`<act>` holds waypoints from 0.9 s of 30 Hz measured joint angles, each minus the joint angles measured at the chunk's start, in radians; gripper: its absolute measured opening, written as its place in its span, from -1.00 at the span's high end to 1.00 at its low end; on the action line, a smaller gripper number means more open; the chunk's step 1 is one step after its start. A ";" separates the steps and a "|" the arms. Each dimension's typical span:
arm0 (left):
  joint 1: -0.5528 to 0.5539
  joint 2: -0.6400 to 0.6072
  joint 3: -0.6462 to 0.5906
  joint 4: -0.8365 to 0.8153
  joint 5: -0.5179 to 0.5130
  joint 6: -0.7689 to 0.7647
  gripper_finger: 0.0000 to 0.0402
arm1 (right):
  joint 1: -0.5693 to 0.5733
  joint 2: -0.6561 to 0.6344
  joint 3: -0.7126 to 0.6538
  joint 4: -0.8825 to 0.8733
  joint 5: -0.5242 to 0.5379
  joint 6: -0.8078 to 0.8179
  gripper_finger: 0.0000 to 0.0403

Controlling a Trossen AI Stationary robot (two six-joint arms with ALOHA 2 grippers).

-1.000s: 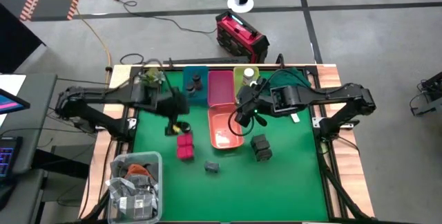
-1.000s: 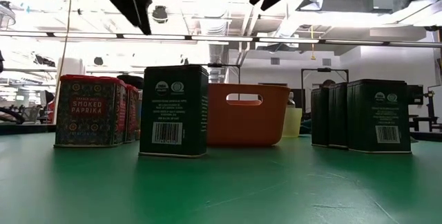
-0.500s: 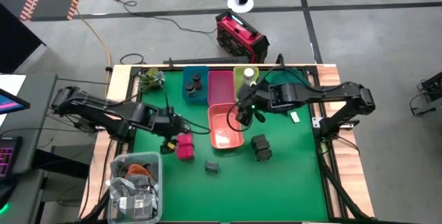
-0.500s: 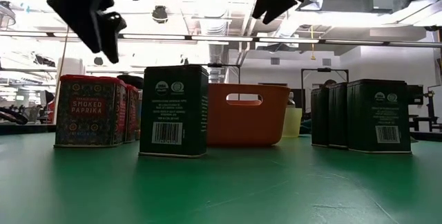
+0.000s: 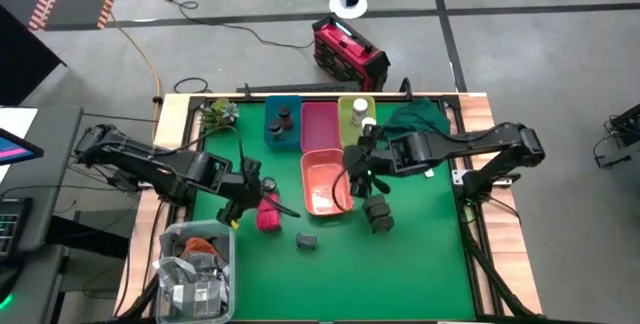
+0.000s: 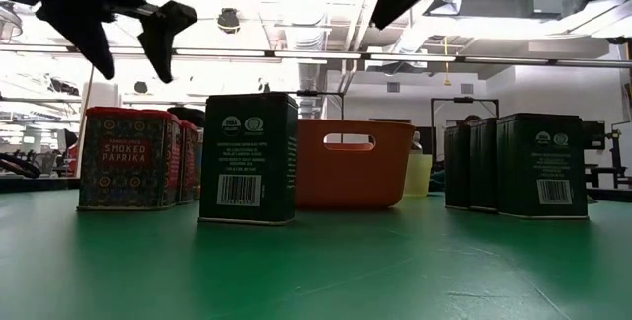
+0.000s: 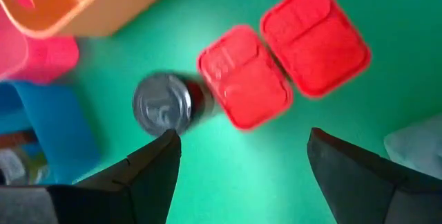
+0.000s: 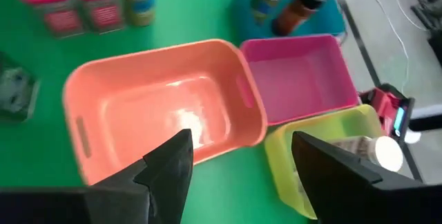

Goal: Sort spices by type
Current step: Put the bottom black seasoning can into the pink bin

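Observation:
My left gripper (image 7: 242, 151) hangs open over two magenta blocks (image 7: 243, 75) (image 5: 268, 212) and a dark round jar with a silver lid (image 7: 162, 104), all standing on the green table. It touches none of them. My right gripper (image 8: 242, 162) hovers open above the right end of the salmon bin (image 8: 159, 113) (image 5: 325, 186), holding nothing. Dark grey boxy packs stand near that bin (image 5: 378, 212) and alone toward the near edge (image 5: 307, 241). Dark jars stand in the blue bin (image 5: 283, 122), and a white-capped bottle (image 8: 376, 151) stands in the yellow bin (image 5: 355, 112).
The pink bin (image 5: 320, 124) sits between the blue and yellow bins along the far edge. A dark green cloth (image 5: 415, 116) lies at the far right. A clear container of odds and ends (image 5: 197, 269) fills the near left corner. Open green surface lies toward the near right.
My left gripper has swung from beside the blue bin toward the near edge and come lower, turning about as it went, and now stands over the magenta blocks. The spices and bins have kept their places.

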 joint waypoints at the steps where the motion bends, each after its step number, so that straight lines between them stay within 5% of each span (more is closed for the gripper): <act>1: -0.009 0.006 0.014 -0.023 -0.008 -0.010 -0.50 | 0.015 0.001 0.000 0.002 0.001 0.004 -0.37; 11: -0.196 0.015 0.184 -0.199 -0.110 -0.047 -0.50 | 0.115 0.002 0.000 0.004 0.058 0.095 -0.37; 20: -0.276 0.015 0.191 -0.210 -0.096 -0.145 -0.50 | 0.247 0.038 0.003 0.075 0.057 0.139 -0.37; 27: -0.303 0.015 0.190 -0.176 -0.186 -0.228 -0.50 | 0.282 0.234 0.032 0.069 -0.099 0.249 -0.37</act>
